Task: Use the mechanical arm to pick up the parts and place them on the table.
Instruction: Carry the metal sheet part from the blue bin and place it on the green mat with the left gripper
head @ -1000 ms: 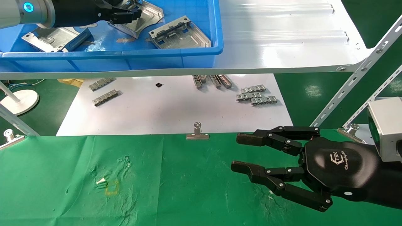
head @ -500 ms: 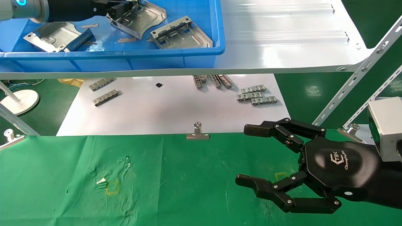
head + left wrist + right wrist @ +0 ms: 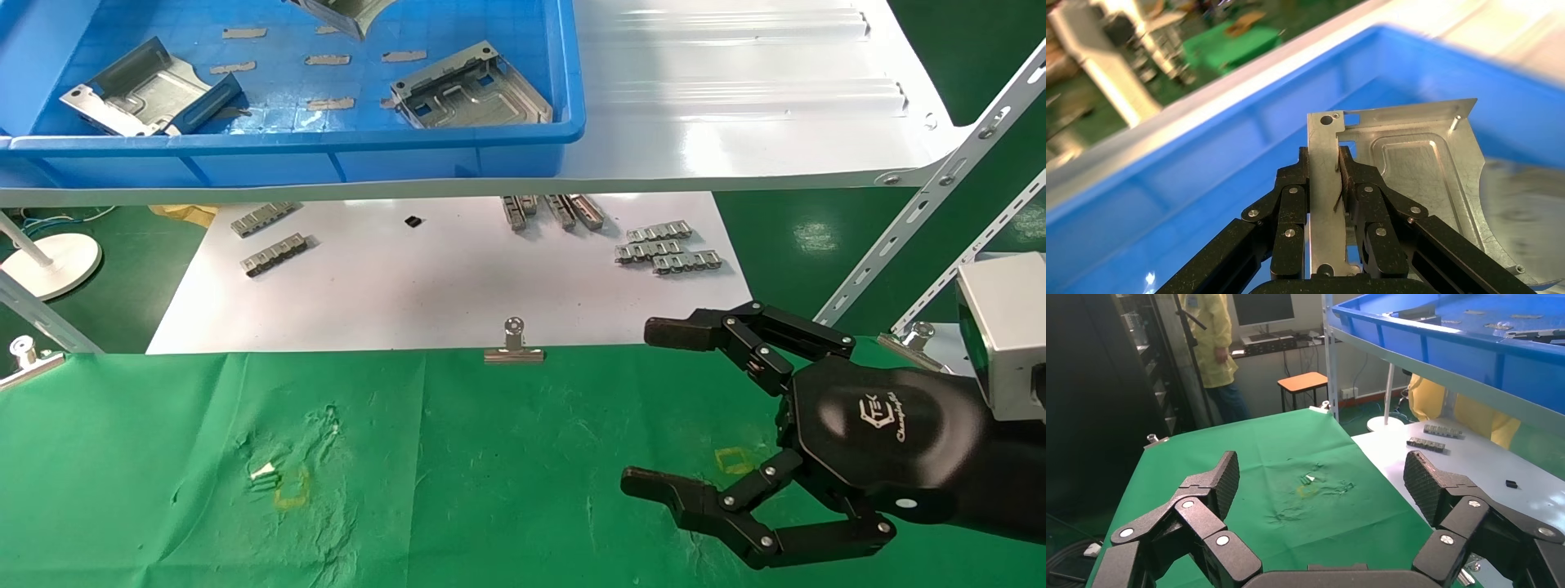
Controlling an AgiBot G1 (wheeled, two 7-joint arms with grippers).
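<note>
In the left wrist view my left gripper (image 3: pixel 1324 160) is shut on the folded rim of a silvery stamped part (image 3: pixel 1413 165) and holds it above the floor of the blue bin (image 3: pixel 1199 184). In the head view only that part's lower edge (image 3: pixel 341 12) shows at the top; the left hand itself is out of frame. Two more parts (image 3: pixel 143 90) (image 3: pixel 470 90) lie in the bin (image 3: pixel 327 155). My right gripper (image 3: pixel 654 408) is open and empty, high over the right of the green table cloth (image 3: pixel 490 474). It also shows open in the right wrist view (image 3: pixel 1321 478).
The bin stands on a glossy white shelf (image 3: pixel 735 98). Below it a white sheet (image 3: pixel 458 278) carries grey link strips (image 3: pixel 668 249). A binder clip (image 3: pixel 513 347) pins the cloth's far edge. Slanted shelf braces (image 3: pixel 923 204) run beside the right arm. Yellow marks (image 3: pixel 292 488) (image 3: pixel 733 460) sit on the cloth.
My left gripper has risen with the part and left the top of the head view. My right gripper's fingers have spread wider, uncovering a yellow mark.
</note>
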